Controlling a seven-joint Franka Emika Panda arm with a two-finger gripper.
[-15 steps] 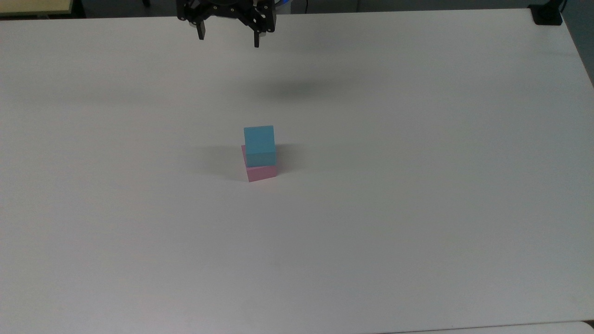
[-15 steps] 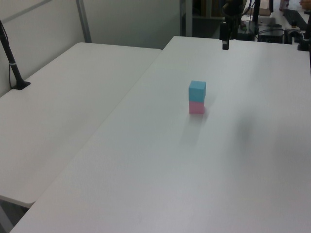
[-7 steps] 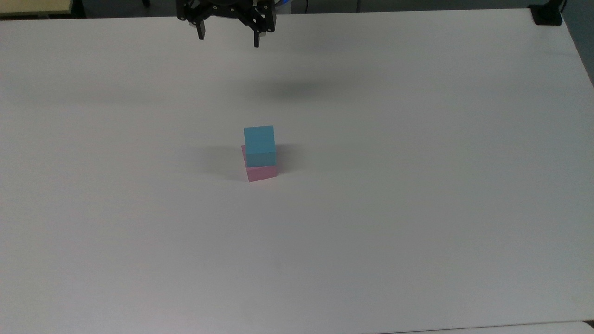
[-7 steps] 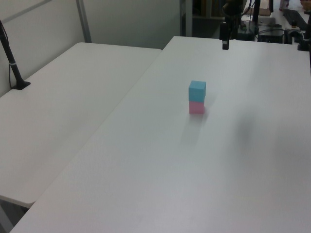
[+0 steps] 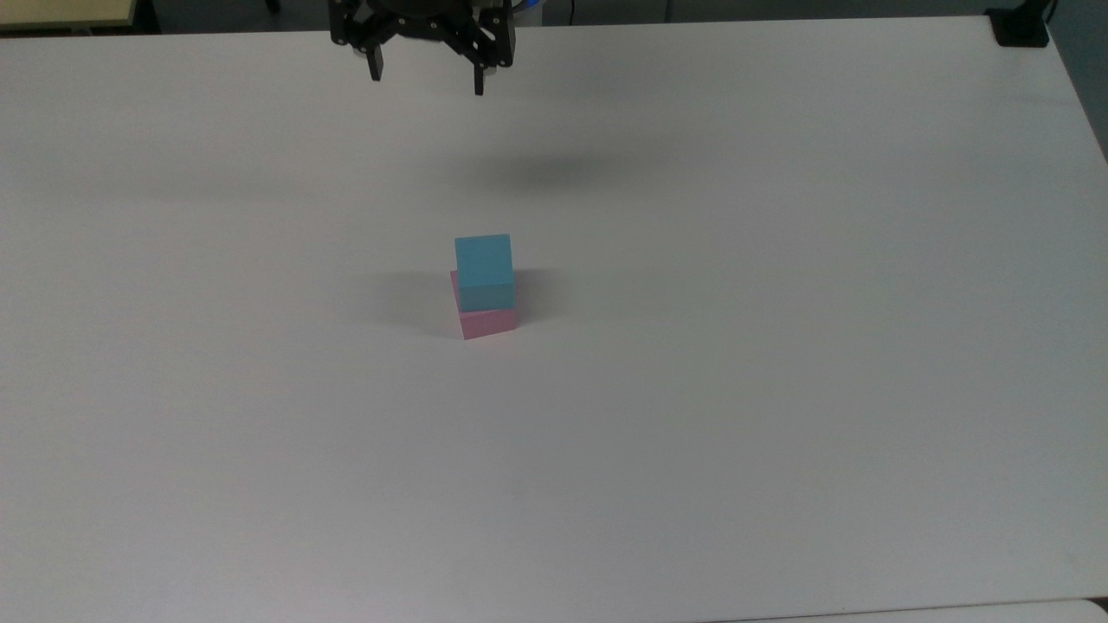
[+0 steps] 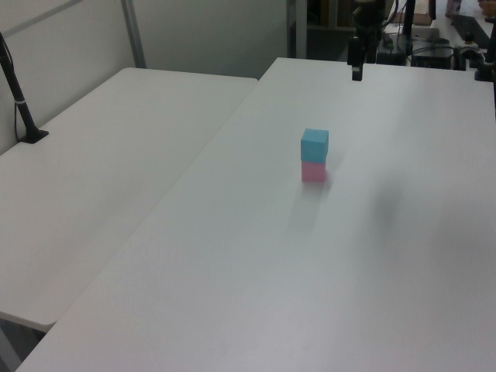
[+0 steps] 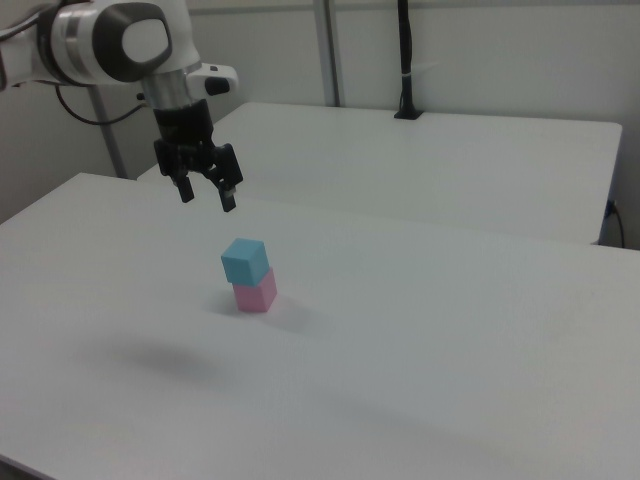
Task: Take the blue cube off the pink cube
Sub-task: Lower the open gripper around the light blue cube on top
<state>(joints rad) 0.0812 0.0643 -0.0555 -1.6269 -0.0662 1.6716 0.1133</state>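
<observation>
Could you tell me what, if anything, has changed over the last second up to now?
Very little. The gripper has barely shifted near the far edge of the table in the top view, its jaws open and empty, with nothing taken hold of or let go. The blue cube sits on the pink cube exactly as before.

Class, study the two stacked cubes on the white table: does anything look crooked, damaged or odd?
Slightly: the matte light-blue cube sits twisted on the pastel-pink cube, so their edges don't align. Neither looks damaged. The open black claw hangs apart from both.
</observation>
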